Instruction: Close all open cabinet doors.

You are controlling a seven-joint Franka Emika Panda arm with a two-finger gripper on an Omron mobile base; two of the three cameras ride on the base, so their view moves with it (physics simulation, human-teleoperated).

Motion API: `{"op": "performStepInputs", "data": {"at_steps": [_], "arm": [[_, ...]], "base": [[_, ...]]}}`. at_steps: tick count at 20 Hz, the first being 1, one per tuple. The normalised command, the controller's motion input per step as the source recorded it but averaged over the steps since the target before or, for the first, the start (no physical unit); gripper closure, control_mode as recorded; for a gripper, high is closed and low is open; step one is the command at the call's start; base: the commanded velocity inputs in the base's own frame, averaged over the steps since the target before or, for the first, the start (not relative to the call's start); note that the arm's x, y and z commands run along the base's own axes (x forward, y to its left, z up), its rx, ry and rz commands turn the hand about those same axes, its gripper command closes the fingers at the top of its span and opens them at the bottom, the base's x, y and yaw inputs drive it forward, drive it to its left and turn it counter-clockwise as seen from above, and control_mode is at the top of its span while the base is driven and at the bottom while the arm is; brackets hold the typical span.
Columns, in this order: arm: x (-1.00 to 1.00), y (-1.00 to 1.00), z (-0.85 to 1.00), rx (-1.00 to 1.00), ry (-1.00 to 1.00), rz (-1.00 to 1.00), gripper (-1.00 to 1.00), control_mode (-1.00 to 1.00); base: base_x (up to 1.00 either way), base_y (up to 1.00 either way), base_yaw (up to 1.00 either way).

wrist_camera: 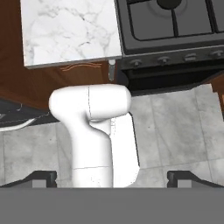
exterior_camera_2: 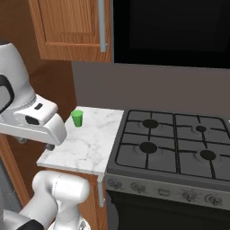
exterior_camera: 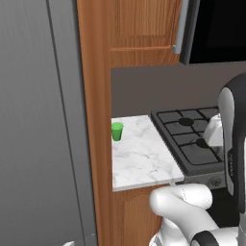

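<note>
From the left base view you see one door [exterior_camera: 141, 29] high above the counter [exterior_camera: 144, 158], apparently shut, from the right base view the same, and from the hand view the gripper [wrist_camera: 112, 178] spread wide, empty, so little seems left

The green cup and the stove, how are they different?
The green cup is tiny and bright green; the stove is big and dark grey. The cup stands alone on the white marble counter, near the back; the stove sits beside that counter, to its right in the right base view. The cup looks smooth and plain; the stove has grates, four burners and front knobs. The cup sits below the wooden cabinet door, the stove below the black microwave.
</note>
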Motion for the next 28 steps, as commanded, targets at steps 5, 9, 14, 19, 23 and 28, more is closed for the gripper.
{"op": "performStepInputs", "data": {"at_steps": [5,9,14,19,23,28], "arm": [[0.0,0.22,-0.03,-0.01,0.04,0.0,-1.0,-1.0],[0.0,0.04,0.0,0.0,0.08,0.0,-1.0,-1.0],[0.0,0.0,0.0,0.0,0.07,0.0,-1.0,-1.0],[0.0,0.0,0.0,0.0,0.0,0.0,-1.0,-1.0],[-0.07,0.0,0.0,0.0,0.0,0.0,-1.0,1.0],[0.0,0.0,0.0,0.0,0.0,0.0,-1.0,1.0]], "base": [[0.0,0.0,0.0],[0.0,0.0,0.0],[0.0,0.0,0.0],[0.0,0.0,0.0],[-0.15,-0.03,0.0],[-0.94,-0.54,0.0]]}}
